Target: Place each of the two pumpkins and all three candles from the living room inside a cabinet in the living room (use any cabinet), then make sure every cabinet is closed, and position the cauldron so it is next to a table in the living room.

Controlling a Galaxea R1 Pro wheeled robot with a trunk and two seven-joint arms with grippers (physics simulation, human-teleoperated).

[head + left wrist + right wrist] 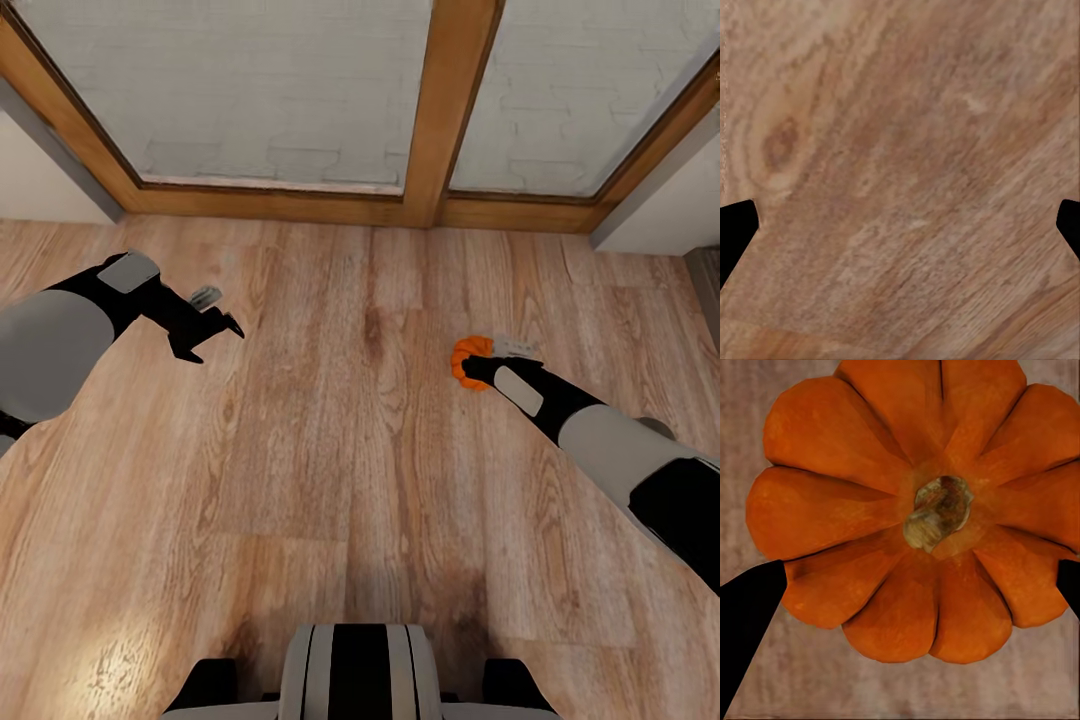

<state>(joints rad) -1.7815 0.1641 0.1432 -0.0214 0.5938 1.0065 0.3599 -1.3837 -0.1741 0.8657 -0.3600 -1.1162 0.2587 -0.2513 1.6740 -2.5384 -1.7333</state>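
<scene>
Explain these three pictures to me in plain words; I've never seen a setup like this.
This is a simulated two-armed robot. The big picture comes from its head camera, looking down at a wooden floor in front of a window. Its left gripper hangs open over bare floor; the left wrist camera sees only planks between the black fingertips. The right gripper is at a small orange pumpkin on the floor. The right wrist camera looks straight down on the pumpkin's stem, with fingertips on either side. Whether it is gripped yet, I cannot tell.
</scene>
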